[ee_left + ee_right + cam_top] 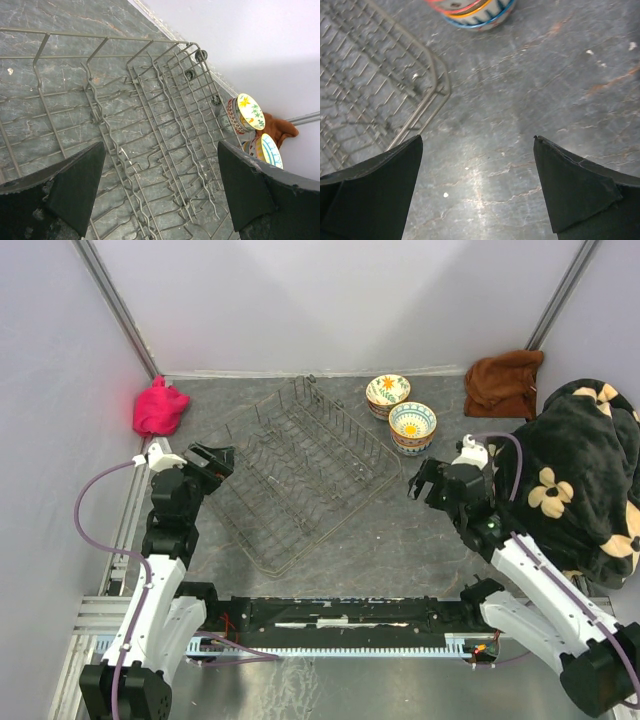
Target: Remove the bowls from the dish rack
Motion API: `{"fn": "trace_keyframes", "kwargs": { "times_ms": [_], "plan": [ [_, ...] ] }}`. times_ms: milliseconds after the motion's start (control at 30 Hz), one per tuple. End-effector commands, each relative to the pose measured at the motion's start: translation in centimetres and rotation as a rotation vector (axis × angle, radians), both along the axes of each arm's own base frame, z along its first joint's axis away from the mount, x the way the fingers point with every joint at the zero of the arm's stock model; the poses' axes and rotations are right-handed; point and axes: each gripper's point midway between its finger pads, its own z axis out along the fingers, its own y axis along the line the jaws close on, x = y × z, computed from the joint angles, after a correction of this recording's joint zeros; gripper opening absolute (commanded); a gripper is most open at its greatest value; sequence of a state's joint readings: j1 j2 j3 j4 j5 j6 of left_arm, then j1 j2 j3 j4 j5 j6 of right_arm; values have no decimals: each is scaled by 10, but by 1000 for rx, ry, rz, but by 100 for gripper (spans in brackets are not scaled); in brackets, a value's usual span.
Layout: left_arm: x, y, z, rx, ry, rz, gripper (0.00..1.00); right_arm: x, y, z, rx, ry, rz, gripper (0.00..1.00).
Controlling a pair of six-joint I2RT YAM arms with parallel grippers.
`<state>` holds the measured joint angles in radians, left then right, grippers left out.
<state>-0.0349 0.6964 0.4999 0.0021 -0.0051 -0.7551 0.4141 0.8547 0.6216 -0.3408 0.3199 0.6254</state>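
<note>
The dark wire dish rack (pixel 305 472) lies on the grey table with no bowls in it; it also fills the left wrist view (pixel 150 130) and the left of the right wrist view (pixel 375 85). Two stacks of patterned bowls stand on the table right of the rack's far end: one with a yellow floral inside (pixel 388 392), one with a blue-rimmed sun pattern (pixel 412 426). Both show in the left wrist view (pixel 245 114), (pixel 265 150). My left gripper (pixel 213 460) is open and empty at the rack's left edge. My right gripper (pixel 425 483) is open and empty over bare table, right of the rack.
A pink cloth (pixel 160 408) lies at the back left. A brown cloth (pixel 505 382) lies at the back right. A black floral blanket (pixel 585 475) covers the right side. White walls close the back and sides.
</note>
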Motion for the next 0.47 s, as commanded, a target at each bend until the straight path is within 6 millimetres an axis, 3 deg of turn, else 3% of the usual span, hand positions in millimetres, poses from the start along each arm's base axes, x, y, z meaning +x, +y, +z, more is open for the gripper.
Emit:
{"fn": "trace_keyframes", "kwargs": {
  "times_ms": [0, 167, 433],
  "plan": [
    [0, -1, 17, -3, -49, -5, 99, -7, 17, 19, 27, -96, 29, 99],
    [-2, -1, 20, -6, -65, -3, 99, -18, 23, 16, 6, -106, 50, 99],
    [-3, 2, 19, -13, -58, 18, 99, -16, 37, 11, -39, -94, 81, 99]
  ]
}}
